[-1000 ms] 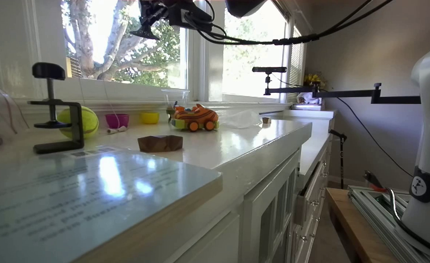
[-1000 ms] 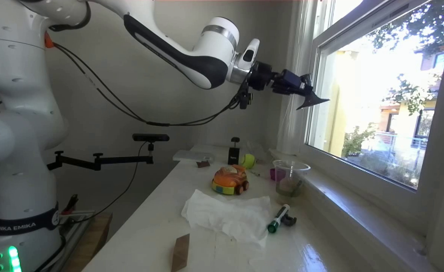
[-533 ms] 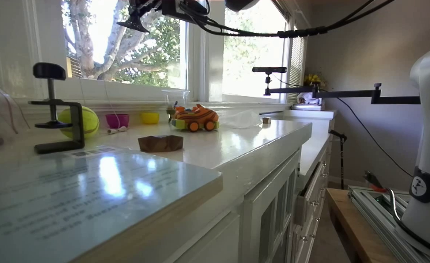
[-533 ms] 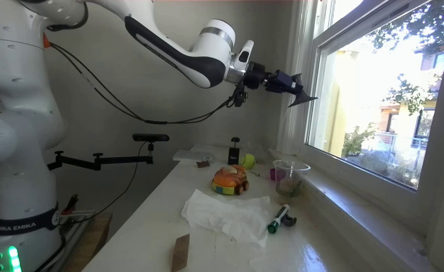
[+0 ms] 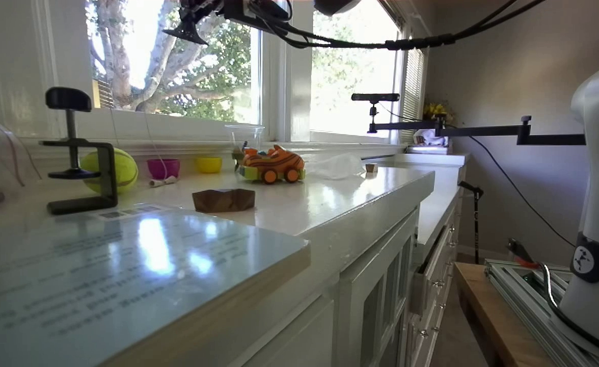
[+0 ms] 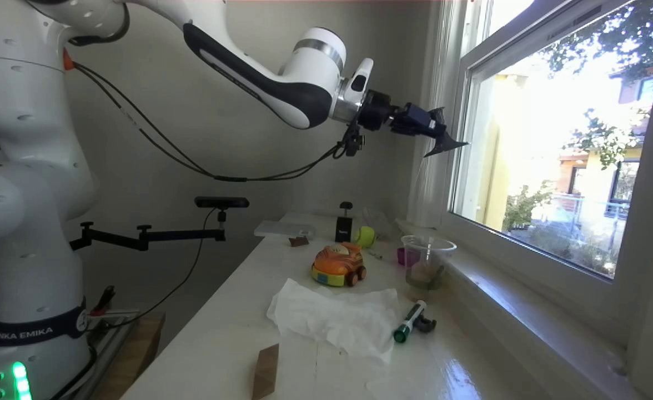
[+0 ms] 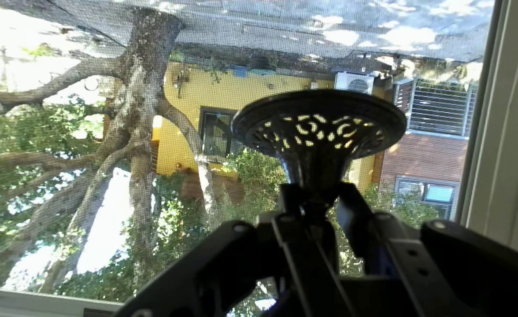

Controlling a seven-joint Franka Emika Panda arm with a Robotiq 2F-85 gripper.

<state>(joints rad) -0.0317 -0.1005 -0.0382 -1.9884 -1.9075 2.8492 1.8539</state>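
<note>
White counter (image 6: 210,350) runs under a bright window (image 6: 548,150); we go view by view. In an exterior view, gripper (image 6: 438,129) is well above the counter, pinching a dark metal pc (image 6: 447,146) mid-air, one flared end down & a bit tilted; below: orange toy car (image 6: 336,265), clear plastic cup (image 6: 428,253), white cloth (image 6: 335,315), green marker (image 6: 411,319), all well apart from it. In an exterior view we get black clamp (image 5: 108,173), purple bowl (image 5: 159,168) & yellow bowl (image 5: 208,164) on the counter; only the pc's flare shows OK, up top, grip partly cut off by frame edge. Wrist view (upside down): we see fingers (image 7: 355,215) pressed on the pc's narrow neck, cutout pattern in the flare, window filling the bkgd. Status, our read: grip + lift done, hold looks firm; set-down & letting go not done yet, b/c pc rests on nothing we can see.
</note>
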